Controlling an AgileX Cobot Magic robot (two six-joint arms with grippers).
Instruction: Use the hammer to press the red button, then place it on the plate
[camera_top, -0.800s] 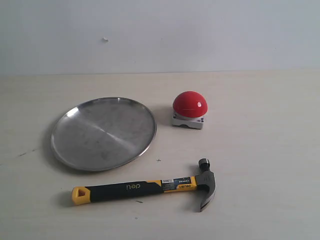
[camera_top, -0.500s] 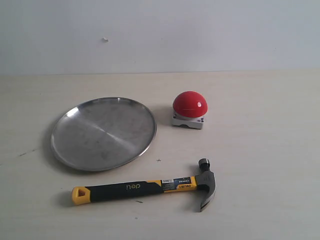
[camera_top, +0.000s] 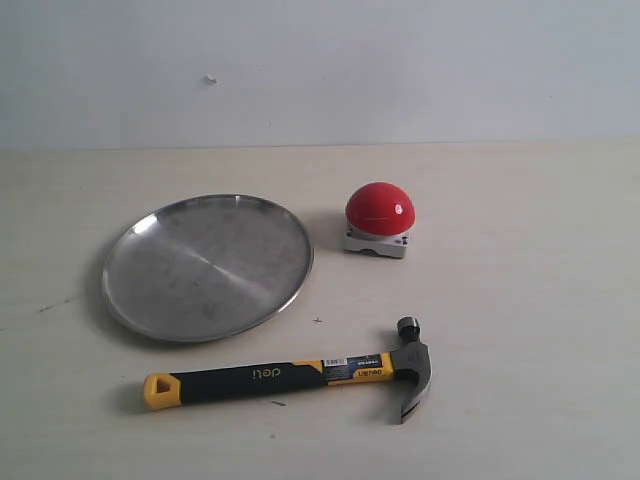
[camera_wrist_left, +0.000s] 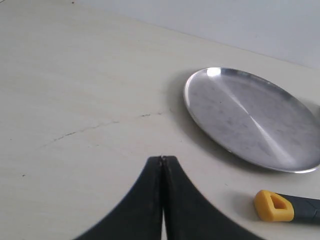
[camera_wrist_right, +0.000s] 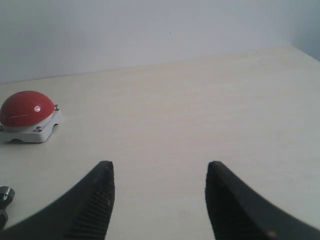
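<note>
Two grippers, both empty. On the left gripper (camera_wrist_left: 162, 159) the fingers are pressed tip to tip with no gap and nothing pinched. It sits above bare table (camera_top: 520, 300). On the right gripper (camera_wrist_right: 159, 172) the jaws are spread wide with only tabletop between them, and it is not touching anything.

Task items, from the exterior view:
- hammer (camera_top: 270, 378): lies flat on the table at the near edge of the scene. The handle runs left-right, with the yellow end at the left and the dark head at the right. The claw points near and the striking face points far. It is untouched and nothing rests on it.
- plate (camera_top: 200, 270): left of centre and just far of the hammer handle, with a clear strip of table between the two. It is flat, scuffed silver, and has nothing on it.
- red button (camera_top: 379, 210): right of the plate and close to its rim but not touching. It is far of the hammer head and well apart from it. The dome sits upright on its white-grey base.

The left wrist view shows the plate and the yellow handle end beyond the closed fingertips. The right wrist view shows the button ahead and off to one side, and the hammer's striking face just enters the picture's edge.
</note>
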